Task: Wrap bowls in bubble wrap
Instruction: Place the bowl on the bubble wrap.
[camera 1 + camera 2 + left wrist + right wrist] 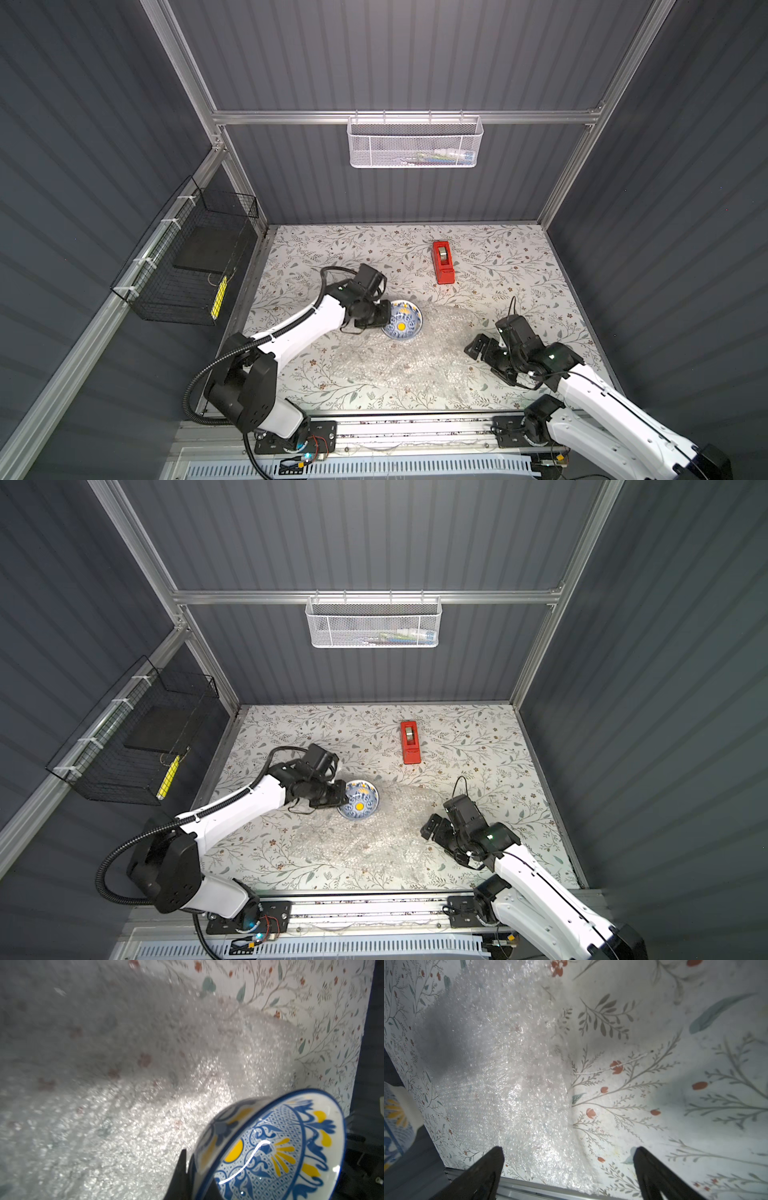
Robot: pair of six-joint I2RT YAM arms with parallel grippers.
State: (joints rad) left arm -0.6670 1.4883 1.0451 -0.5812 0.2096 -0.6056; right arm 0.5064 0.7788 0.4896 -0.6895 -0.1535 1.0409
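Note:
A small bowl (404,321) (360,800), white with a blue pattern and a yellow centre, is at the far-left edge of the bubble wrap (395,361) (365,841). My left gripper (388,318) (345,798) is shut on the bowl's left rim. In the left wrist view the bowl (270,1147) sits tilted in the gripper (193,1167), one finger outside the wall and one inside, with the wrap (124,1105) spread beyond it. My right gripper (484,357) (436,837) (568,1148) stands wide open over the wrap's (508,1064) right edge, holding nothing. A slice of the bowl (392,1122) also shows in the right wrist view.
A red tape dispenser (443,262) (410,743) stands on the floral table (540,270) behind the wrap. A white mesh basket (415,141) hangs on the back rail. A black wire basket (187,262) hangs on the left wall.

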